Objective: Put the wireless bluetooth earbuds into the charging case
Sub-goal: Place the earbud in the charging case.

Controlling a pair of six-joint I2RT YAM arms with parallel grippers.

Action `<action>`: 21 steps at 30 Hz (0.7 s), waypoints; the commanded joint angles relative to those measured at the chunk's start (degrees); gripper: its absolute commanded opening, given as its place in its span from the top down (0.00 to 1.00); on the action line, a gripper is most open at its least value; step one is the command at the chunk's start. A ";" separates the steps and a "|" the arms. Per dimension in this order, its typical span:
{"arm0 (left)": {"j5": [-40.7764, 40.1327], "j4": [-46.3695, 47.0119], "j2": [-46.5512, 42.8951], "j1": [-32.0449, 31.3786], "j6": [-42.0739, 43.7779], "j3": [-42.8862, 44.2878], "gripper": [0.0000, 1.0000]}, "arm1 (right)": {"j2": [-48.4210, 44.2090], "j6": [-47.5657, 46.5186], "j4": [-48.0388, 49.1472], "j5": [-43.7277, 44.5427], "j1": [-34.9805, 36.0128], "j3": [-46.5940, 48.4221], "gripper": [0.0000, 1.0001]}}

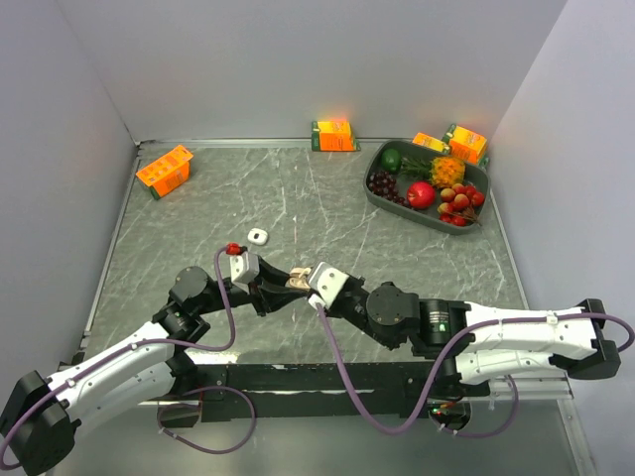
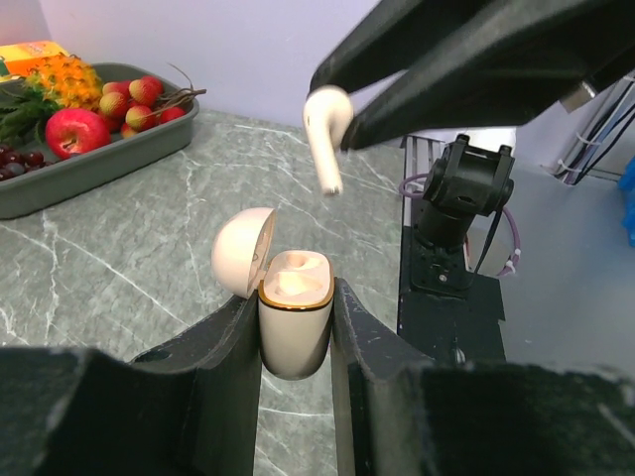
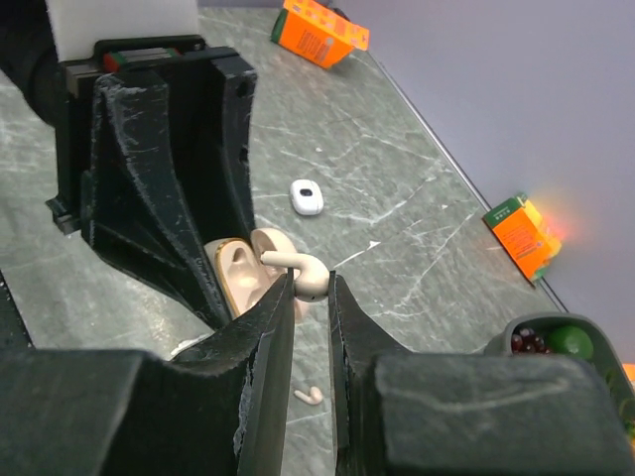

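Right gripper clamped on one earbud, stem pointing down at the open charging case just below, not touching. Left gripper clenched on the case body, lid hinged back. Next, I'd line the stem over one socket, descend straight, release only once seated. Left wrist view shows the bud-to-socket gap; right wrist view hides that but shows a spare earbud loose on the table and another small white case beyond.
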 commanded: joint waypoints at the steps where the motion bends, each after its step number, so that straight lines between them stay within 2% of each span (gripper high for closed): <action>1: 2.41 2.30 -0.20 -0.24 1.43 2.68 0.99 | 1.01 -0.68 1.87 -1.17 0.88 0.47 1.00; 21: -0.92 0.98 -1.16 -0.15 -0.32 2.51 0.99 | 5.31 -0.94 1.35 4.54 2.11 1.70 1.00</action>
